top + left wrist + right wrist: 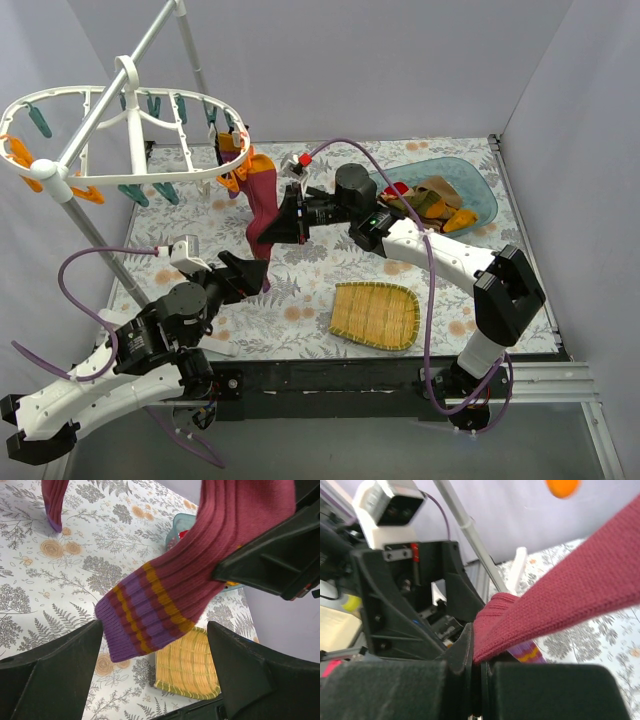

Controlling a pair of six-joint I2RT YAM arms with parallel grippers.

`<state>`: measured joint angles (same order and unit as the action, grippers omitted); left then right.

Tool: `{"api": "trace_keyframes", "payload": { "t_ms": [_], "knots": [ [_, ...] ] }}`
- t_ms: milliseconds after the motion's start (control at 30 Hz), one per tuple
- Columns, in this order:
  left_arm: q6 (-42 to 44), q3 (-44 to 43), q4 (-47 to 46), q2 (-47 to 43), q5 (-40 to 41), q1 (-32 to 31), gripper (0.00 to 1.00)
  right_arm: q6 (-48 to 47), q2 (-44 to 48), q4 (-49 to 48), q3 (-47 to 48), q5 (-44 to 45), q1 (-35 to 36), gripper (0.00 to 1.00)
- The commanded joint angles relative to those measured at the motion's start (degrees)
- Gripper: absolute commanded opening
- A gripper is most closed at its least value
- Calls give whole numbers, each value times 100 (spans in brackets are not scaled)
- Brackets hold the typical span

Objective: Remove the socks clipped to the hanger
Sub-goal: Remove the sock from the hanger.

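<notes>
Maroon sock (260,205): ribbed knit, hangs off the right end of the hanger (130,112), over the floral surface (330,270). Purple/yellow striped cuff is the free end.
Top end: lost among orange bits at the hanger rim; can't make out the clip itself.
Handling (est.): v. light, soft, floppy, stretchy. Not fragile. Rib gives decent friction, but a shallow pinch could slide off when pulled.
Where to hold: mid-leg or higher, close to the clip, so the pull goes into the clip rather than into stretch. Cuff is thick and easy to catch as a 2nd hold.
Long axis: runs from hanger rim down toward the near edge, roughly vertical w/ a slight bend. Cuff points down at the left arm; opp. end up at the rim. Right wrist view shows the upper part drawn into a straight diagonal.
Right fingers (445,685): closed flat on the sock about mid-length, fabric pinched between pads.
Left fingers (60,675): spread wide either side of the cuff, apart from it, holding nothing.
Nearby: 2nd maroon sock (52,500) hanging beside; teal tub (480,195) w/ socks in it; bamboo tray (375,315).
</notes>
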<state>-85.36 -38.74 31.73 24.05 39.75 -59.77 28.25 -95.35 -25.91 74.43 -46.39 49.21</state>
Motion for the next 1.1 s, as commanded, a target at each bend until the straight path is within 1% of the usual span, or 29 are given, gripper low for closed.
{"api": "trace_keyframes", "payload": {
  "t_ms": [0,200,300,400,467,533,567,633,667,733,767,800,833,933,1000,1033,1067],
  "knots": [
    [-15,68,106,3,16,0,84,857,-36,-1152,-8,-423,45,1],
    [-24,139,-43,73,156,0,84,1191,-185,-1522,-52,-450,220,1],
    [20,183,-219,152,104,0,84,1305,-247,-1662,-96,-406,273,1],
    [-15,200,-281,275,121,0,82,1472,-335,-1846,-113,-388,317,1],
    [-42,209,-290,328,165,0,78,1525,-387,-1917,-113,-397,352,1],
    [-95,227,-290,337,261,0,70,1604,-440,-1979,-113,-388,370,1],
    [-121,244,-281,328,314,0,60,1613,-449,-2005,-122,-397,387,1],
    [-200,288,-255,267,419,0,46,1587,-467,-2006,-157,-353,405,1],
    [-218,297,-246,232,507,0,28,1570,-467,-1988,-166,-327,414,1],
    [-226,349,-246,161,560,0,7,1456,-484,-1848,-184,-248,414,1],
    [-261,350,-194,170,604,0,0,1412,-484,-1813,-201,-195,423,4],
    [-349,324,-115,179,648,0,0,1377,-493,-1760,-192,-99,414,8],
    [-506,280,-36,205,692,0,0,1324,-502,-1716,-192,-46,414,18],
    [-648,218,237,258,771,0,0,1060,-467,-1444,-192,253,414,32],
    [-675,200,299,266,754,0,0,867,-414,-1285,-210,472,414,36],
    [-683,192,317,258,754,0,0,814,-397,-1215,-210,551,414,41],
    [-727,192,360,266,763,0,0,744,-388,-1162,-201,631,414,43]
  ]
}}
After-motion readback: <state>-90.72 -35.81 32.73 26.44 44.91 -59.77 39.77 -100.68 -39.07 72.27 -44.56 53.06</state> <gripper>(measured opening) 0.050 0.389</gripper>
